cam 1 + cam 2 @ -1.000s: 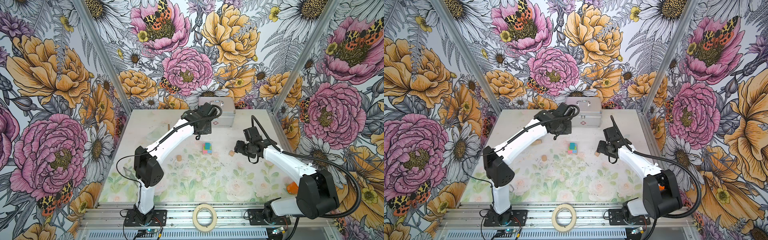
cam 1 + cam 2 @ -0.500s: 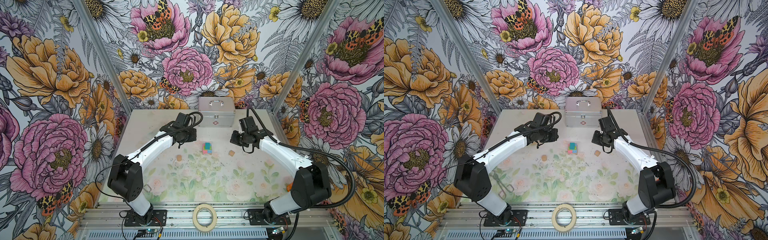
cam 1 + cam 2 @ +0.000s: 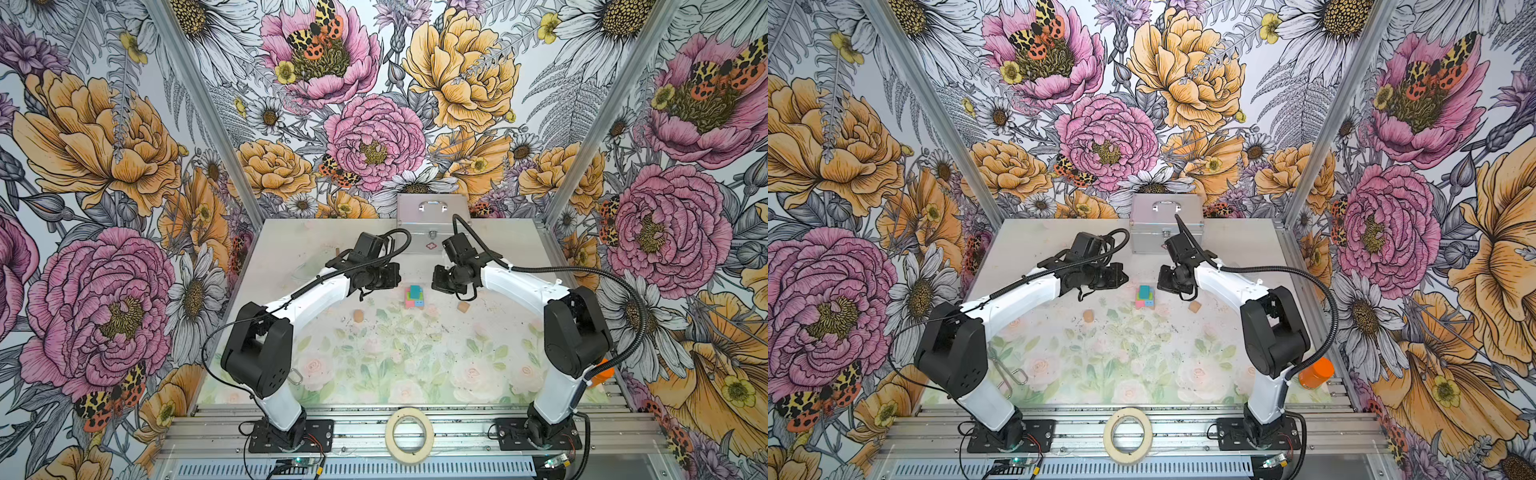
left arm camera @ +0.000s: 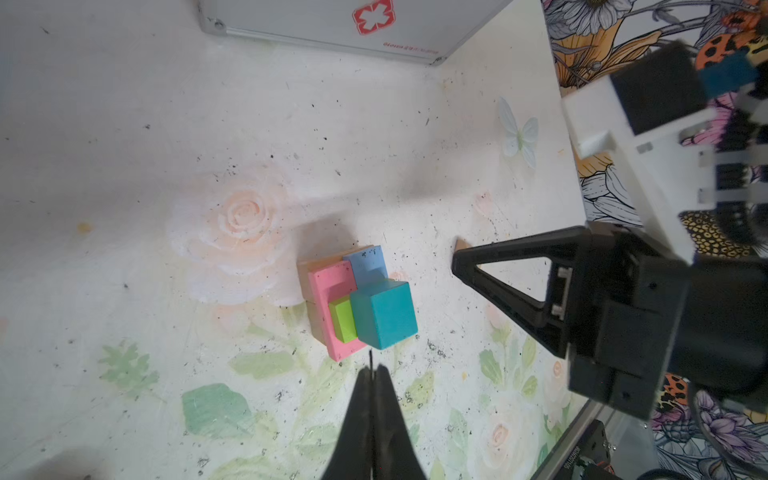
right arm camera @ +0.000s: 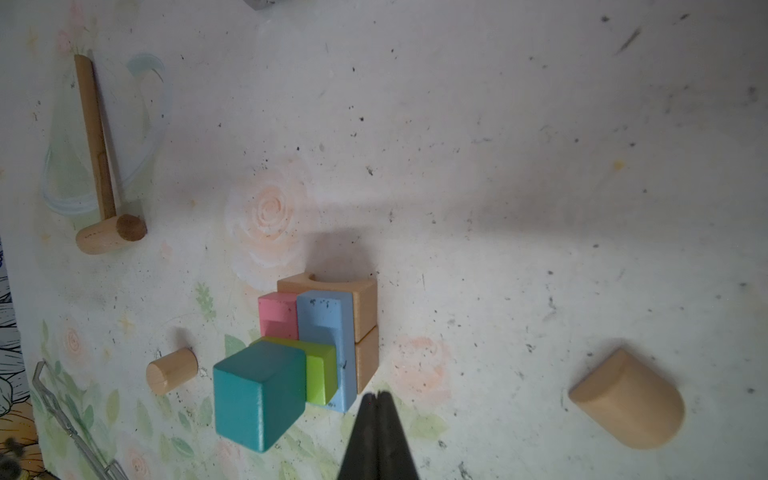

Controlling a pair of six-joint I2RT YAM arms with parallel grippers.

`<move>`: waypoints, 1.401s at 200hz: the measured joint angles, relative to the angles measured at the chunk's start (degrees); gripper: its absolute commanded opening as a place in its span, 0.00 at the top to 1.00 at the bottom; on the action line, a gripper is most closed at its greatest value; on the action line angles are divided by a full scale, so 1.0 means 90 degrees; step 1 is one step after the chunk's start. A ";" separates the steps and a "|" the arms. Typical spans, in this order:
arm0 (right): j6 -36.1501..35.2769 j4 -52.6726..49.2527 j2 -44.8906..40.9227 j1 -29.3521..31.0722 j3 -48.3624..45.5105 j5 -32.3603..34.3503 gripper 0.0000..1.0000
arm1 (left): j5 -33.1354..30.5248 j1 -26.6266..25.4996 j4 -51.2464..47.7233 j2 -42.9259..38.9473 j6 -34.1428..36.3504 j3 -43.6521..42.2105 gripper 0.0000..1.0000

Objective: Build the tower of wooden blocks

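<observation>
The tower [image 3: 414,296] [image 3: 1145,296] stands mid-table: a teal cube [image 5: 259,392] on a green block [image 5: 322,376], over pink [image 4: 328,282] and light-blue [image 5: 322,320] bricks, with tan blocks [image 5: 365,316] at the base. My left gripper [image 4: 374,368] is shut and empty, its tips just short of the tower's pink side. My right gripper [image 5: 377,392] [image 4: 455,262] is shut and empty beside the tan base. Two wood blocks lie loose: a tan cylinder [image 3: 358,316] [image 5: 171,371] and a tan half-round block [image 3: 463,307] [image 5: 627,399].
A silver case [image 3: 432,216] [image 4: 332,20] stands at the back wall. A wooden T-shaped stick [image 5: 99,166] lies behind the left arm. An orange bottle [image 3: 1316,372] sits at the front right, a tape roll [image 3: 409,434] on the front rail, a wire clip [image 3: 1011,374] front left.
The left gripper has drawn back from the silver case to the tower's left side. The right gripper has moved left, up to the tower's right side.
</observation>
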 measured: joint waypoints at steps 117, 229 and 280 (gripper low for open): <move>0.0100 0.0243 0.0304 0.0233 0.0192 -0.0321 1.00 | 0.0177 -0.0284 -0.0005 0.0578 -0.0002 -0.0143 1.00; 0.0148 0.0306 0.0425 0.0262 0.0287 -0.0432 1.00 | 0.0287 -0.0330 -0.0019 0.0782 -0.0002 0.0017 1.00; 0.0148 0.0306 0.0425 0.0279 0.0316 -0.0457 1.00 | 0.0323 -0.0335 -0.0049 0.1110 -0.0005 0.0051 1.00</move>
